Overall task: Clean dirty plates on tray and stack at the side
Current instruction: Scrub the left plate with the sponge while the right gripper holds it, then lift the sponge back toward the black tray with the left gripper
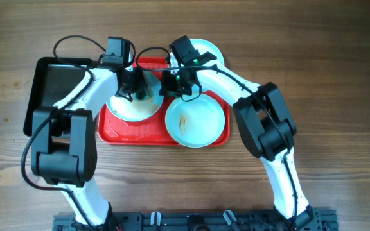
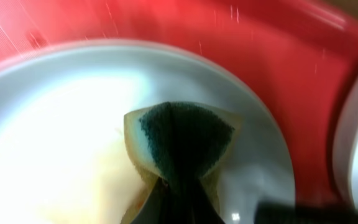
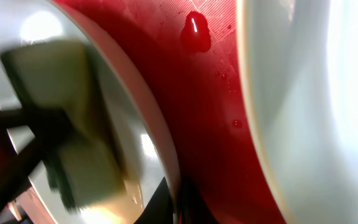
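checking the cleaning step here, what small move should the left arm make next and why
Probably drag the sponge a short way across the middle of the left plate. The left gripper is shut on the sponge, which rests on that plate on the tray, and a yellowish patch seems to lie beside it.

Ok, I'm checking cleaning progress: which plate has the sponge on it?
The left plate on the red tray: the left hand holds a green-faced sponge on it. The tray's right plate and the far-corner plate have none.
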Available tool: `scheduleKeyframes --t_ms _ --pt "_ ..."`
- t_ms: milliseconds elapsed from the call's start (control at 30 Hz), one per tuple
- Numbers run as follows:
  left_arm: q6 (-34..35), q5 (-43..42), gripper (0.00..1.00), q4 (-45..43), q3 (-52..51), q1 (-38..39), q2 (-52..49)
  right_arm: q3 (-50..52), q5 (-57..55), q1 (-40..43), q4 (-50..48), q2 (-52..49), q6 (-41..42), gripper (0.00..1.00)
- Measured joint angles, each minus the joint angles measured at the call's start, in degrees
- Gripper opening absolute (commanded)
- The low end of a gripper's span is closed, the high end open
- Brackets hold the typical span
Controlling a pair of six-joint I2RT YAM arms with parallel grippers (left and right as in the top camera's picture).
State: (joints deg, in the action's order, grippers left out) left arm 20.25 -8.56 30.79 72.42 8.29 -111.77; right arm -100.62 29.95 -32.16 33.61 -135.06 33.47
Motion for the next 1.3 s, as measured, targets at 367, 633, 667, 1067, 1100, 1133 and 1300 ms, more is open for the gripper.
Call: scheduleKeyframes --t_ms 367,633,667,1067,1100,1133,1300 --pt "-9.16 -16.92 0.04 10.75 0.28 -1.57 0.0 0.0 0.02 -0.04 0.17 0.0 -0.35 0.04" --pt "-14.23 -25.46 0.04 15.34 0.2 -11.21 0.0 0.0 0.04 -0.15 0.13 0.0 -0.35 0.04" --pt "-14.71 -26.47 0.04 15.32 0.2 -12.57 0.0 0.0 0.02 -0.15 0.13 0.0 -0.35 0.04" --pt "-12.33 -28.33 0.04 16.55 7.52 -19.28 9.62 0.0 0.04 -0.15 0.15 0.0 -1.99 0.04" --pt "-10.97 -25.99 0.04 16.57 8.17 -20.59 12.28 0.0 0.04 -0.15 0.15 0.0 -2.38 0.04" --pt "-9.9 -23.71 0.04 16.59 8.61 -21.81 14.21 0.0 0.04 -0.15 0.17 0.0 -2.84 0.04" --pt "-6.1 -12.46 0.04 17.44 9.29 -26.32 16.59 0.0 -3.17 -0.31 1.31 0.76 -5.27 0.04"
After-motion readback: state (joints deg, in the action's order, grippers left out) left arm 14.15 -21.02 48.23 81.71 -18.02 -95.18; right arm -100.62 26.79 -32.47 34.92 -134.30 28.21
